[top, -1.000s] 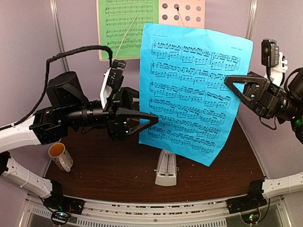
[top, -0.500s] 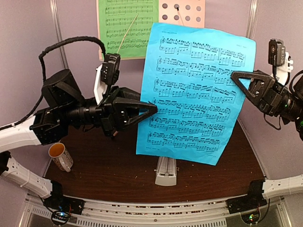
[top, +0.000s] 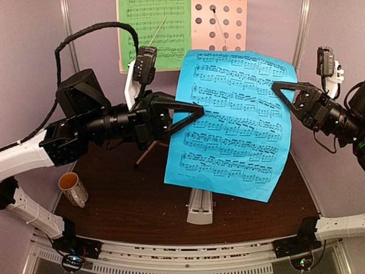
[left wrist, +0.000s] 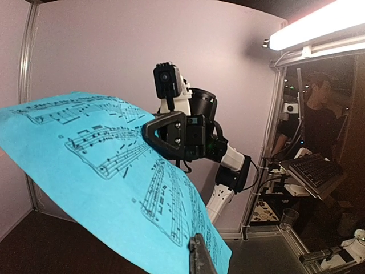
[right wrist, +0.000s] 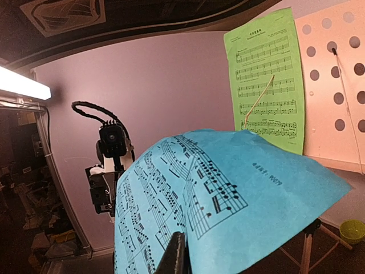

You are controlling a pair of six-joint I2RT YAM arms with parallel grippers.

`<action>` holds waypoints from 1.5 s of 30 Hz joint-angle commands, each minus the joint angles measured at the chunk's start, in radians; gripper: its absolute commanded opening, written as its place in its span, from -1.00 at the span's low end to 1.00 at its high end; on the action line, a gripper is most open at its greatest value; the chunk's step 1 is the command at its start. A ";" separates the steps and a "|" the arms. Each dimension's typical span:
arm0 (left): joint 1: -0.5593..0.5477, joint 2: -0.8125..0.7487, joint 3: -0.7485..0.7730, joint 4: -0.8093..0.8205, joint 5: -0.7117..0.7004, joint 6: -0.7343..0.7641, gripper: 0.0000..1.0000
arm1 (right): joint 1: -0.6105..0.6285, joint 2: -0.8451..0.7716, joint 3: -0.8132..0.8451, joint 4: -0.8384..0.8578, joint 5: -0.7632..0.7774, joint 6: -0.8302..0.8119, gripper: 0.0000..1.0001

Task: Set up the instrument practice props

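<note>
L gripper (top: pixel 199 109) and R gripper (top: pixel 275 87) each clamp a side edge of the blue sheet (top: pixel 234 125), held up btwn them. Green sheet (top: pixel 153 31) is on the pink stand desk (top: pixel 225 25) beyond, and metronome (top: pixel 199 208) stands on table (top: pixel 125 200) below the sheet. Mug (top: pixel 73 189), low and left of L gripper, is brownish inside, contents unclear; only R wrist view shows lime bowl (right wrist: pixel 353 231) low-right of its fingers, inside hidden.

Black notes on blue sheet (top: pixel 231 123) & green sheet (top: pixel 154 31); pink desk (top: pixel 219 29) w/ round holes; dark-brown worktop (top: pixel 125 200); white-grey metronome (top: pixel 200 208).
</note>
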 commanded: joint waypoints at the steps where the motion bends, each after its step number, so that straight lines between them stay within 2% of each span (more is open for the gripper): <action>1: -0.004 0.024 0.097 -0.044 -0.069 0.059 -1.00 | -0.062 0.015 0.028 0.005 0.060 0.002 -0.69; 3: -0.002 0.042 0.158 -0.111 -0.104 0.125 -1.00 | -0.087 0.031 0.043 0.020 0.076 0.005 -0.40; 9: 0.044 0.100 0.345 -0.248 -0.117 0.268 -1.00 | -0.171 0.112 0.141 0.108 0.106 0.010 -0.11; 13: 0.107 0.132 0.450 -0.286 -0.086 0.325 -1.00 | -0.224 0.201 0.231 0.156 0.094 0.023 0.34; 14: 0.130 0.139 0.474 -0.291 -0.080 0.333 -1.00 | -0.239 0.226 0.254 0.169 0.089 0.033 0.39; 17: 0.230 0.162 0.549 -0.285 -0.032 0.345 -1.00 | -0.280 0.297 0.308 0.203 0.078 0.064 0.45; 20: 0.285 0.189 0.638 -0.316 0.017 0.435 -1.00 | -0.315 0.351 0.335 0.227 0.070 0.099 0.48; 22: 0.303 0.236 0.765 -0.382 0.029 0.482 -1.00 | -0.337 0.375 0.327 0.248 0.049 0.137 0.50; 25: 0.314 0.301 0.941 -0.464 0.182 0.527 -1.00 | -0.353 0.385 0.288 0.290 0.012 0.179 0.52; 27: 0.314 0.296 0.930 -0.427 0.303 0.513 -1.00 | -0.363 0.380 0.265 0.301 -0.034 0.203 0.54; 29: 0.314 0.292 0.921 -0.475 0.354 0.534 -1.00 | -0.374 0.369 0.242 0.329 -0.114 0.252 0.60; 33: 0.314 0.232 0.785 -0.555 0.388 0.570 -1.00 | -0.379 0.317 0.164 0.451 -0.304 0.396 0.97; 36: 0.314 0.165 0.647 -0.531 0.398 0.553 -1.00 | -0.377 0.273 0.071 0.640 -0.383 0.572 1.00; 40: 0.313 0.123 0.552 -0.514 0.416 0.518 -1.00 | -0.357 0.259 -0.020 0.873 -0.422 0.800 1.00; 43: 0.309 0.123 0.515 -0.514 0.431 0.483 -1.00 | -0.325 0.258 0.008 0.808 -0.409 0.778 0.98; 45: 0.305 0.126 0.500 -0.514 0.406 0.460 -1.00 | -0.307 0.251 0.052 0.685 -0.383 0.696 0.84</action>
